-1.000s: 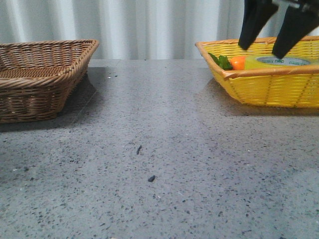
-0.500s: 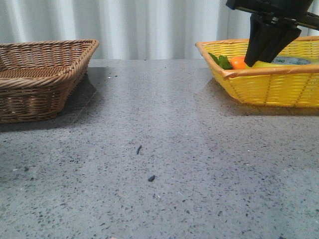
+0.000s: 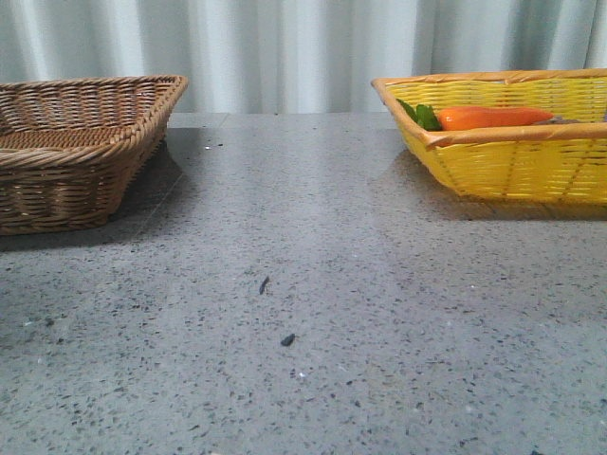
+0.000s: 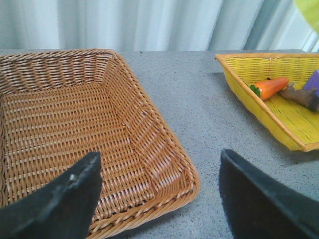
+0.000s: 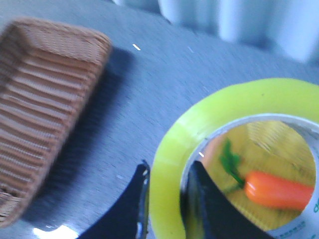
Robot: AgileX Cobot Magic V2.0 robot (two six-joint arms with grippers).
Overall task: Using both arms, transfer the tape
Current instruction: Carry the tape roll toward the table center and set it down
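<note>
Grey speckled stone is what the front view mostly shows: the bench (image 3: 313,284) lies bare through its middle, with a brown wicker basket (image 3: 76,142) at its far left edge, nothing visible inside it, and a yellow basket (image 3: 503,152) at its far right edge holding a carrot (image 3: 493,117); neither arm appears here. In the left wrist view the left tool (image 4: 159,199) hangs with its fingers wide apart over the brown basket's near corner, holding nothing; the yellow basket also holds a brownish object and something purple. In the right wrist view the right tool (image 5: 167,209) is clamped on the tape (image 5: 174,164), pinching only the roll's wall, high above the yellow basket. That thin, off-centre grip looks risky: the roll could swing or slip during the handover, and the blur suggests quick motion.
</note>
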